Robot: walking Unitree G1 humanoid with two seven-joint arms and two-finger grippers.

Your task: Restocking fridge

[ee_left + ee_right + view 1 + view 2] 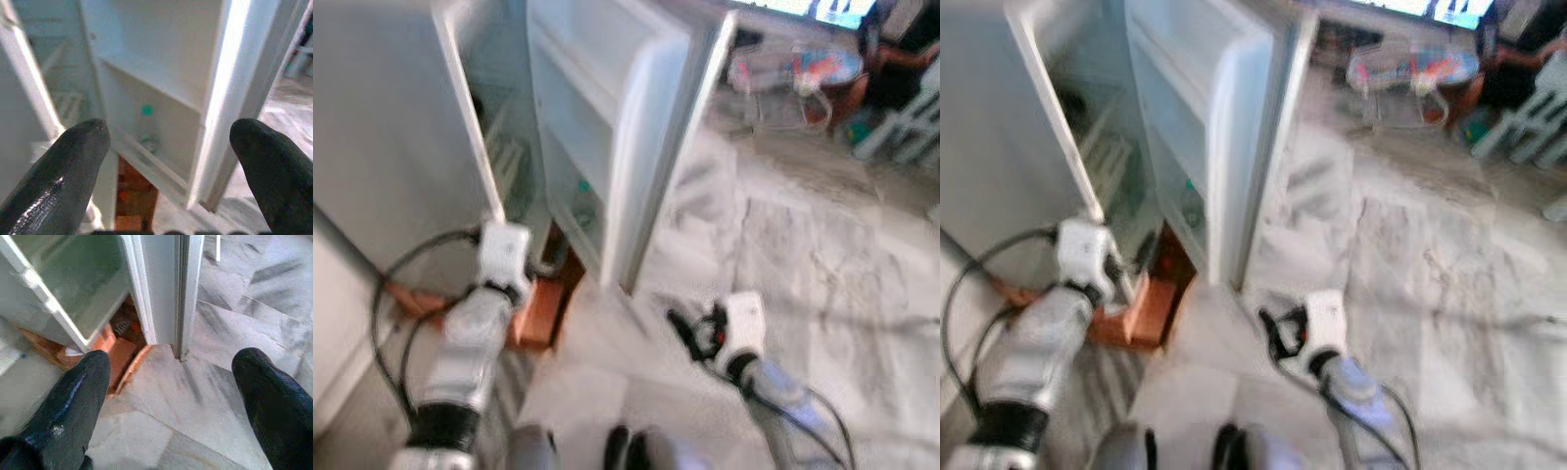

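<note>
The white fridge (382, 127) stands at the left with its door (636, 127) swung wide. In the door's lower shelf stands a clear bottle with a green cap (145, 128). My left gripper (168, 142) is open and holds nothing; it hovers low at the fridge opening, pointing at that shelf. The left wrist (504, 250) sits beside the bottom corner of the fridge body. My right gripper (171, 377) is also open, low over the marble floor (803, 255) just in front of the door's outer edge.
An orange-brown wooden base (543, 308) lies under the fridge. A baby bouncer (793, 73) with a colourful seat stands at the back right, with a pale chair (911, 127) beside it. Black cables loop by my left arm. The views are blurred.
</note>
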